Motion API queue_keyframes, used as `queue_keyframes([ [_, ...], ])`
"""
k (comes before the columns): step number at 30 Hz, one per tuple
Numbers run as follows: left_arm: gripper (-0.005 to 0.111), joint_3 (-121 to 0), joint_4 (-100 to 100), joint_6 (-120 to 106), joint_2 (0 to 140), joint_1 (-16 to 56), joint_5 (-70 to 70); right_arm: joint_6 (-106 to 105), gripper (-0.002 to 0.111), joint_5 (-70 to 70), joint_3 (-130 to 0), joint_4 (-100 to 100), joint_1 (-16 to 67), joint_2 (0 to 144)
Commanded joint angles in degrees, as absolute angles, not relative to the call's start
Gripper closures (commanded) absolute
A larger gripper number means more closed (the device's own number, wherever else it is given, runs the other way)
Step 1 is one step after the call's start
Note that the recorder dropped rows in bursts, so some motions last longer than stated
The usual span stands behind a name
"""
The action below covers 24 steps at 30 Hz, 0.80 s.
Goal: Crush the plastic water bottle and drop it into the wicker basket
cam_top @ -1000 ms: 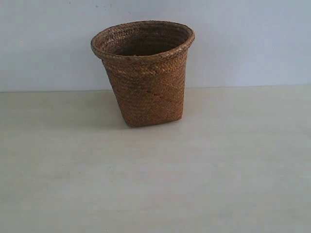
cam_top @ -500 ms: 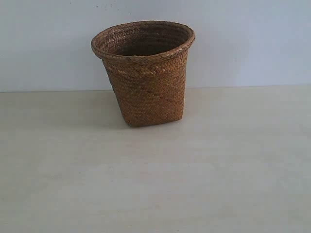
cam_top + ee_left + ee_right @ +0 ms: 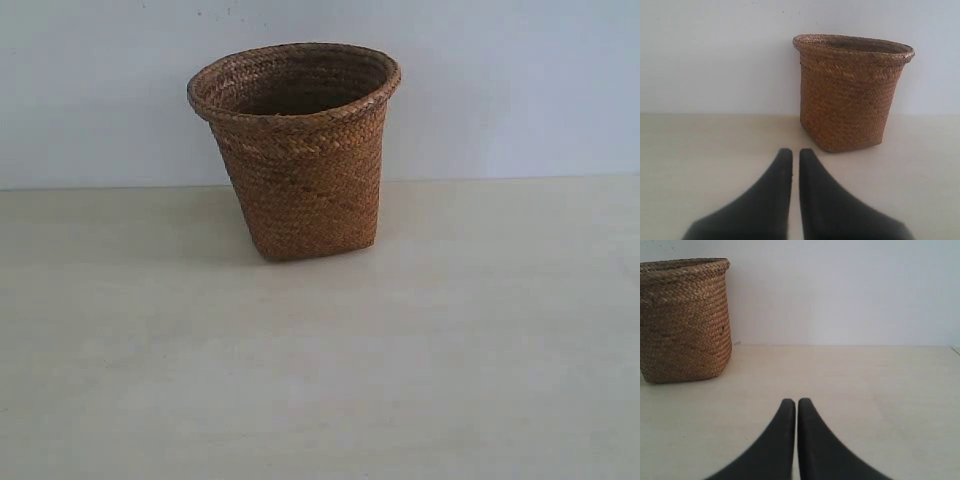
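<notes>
The brown wicker basket (image 3: 296, 150) stands upright at the back of the pale table, close to the wall. It also shows in the left wrist view (image 3: 850, 92) and in the right wrist view (image 3: 684, 320). No plastic water bottle shows in any view. My left gripper (image 3: 795, 153) is shut with nothing between its black fingers, well short of the basket. My right gripper (image 3: 793, 403) is shut and empty too, off to the basket's side. Neither arm appears in the exterior view.
The light table top (image 3: 450, 350) stretches in front of the basket, and a plain pale wall (image 3: 520, 90) rises just behind it. No other objects are in sight.
</notes>
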<state>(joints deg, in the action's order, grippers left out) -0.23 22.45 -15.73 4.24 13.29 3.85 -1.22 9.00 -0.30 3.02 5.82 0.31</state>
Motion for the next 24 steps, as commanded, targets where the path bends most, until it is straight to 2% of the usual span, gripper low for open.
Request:
queue_keyframes([
  [1,0.102,0.00,22.93,-16.12,4.13,13.17,7.53,-2.75,0.108,8.75,0.00,2.26,5.71,0.00],
  [24,0.102,0.00,22.50,-17.84,4.13,13.17,7.34,-3.04,0.108,8.46,0.00,2.42,5.71,0.00],
])
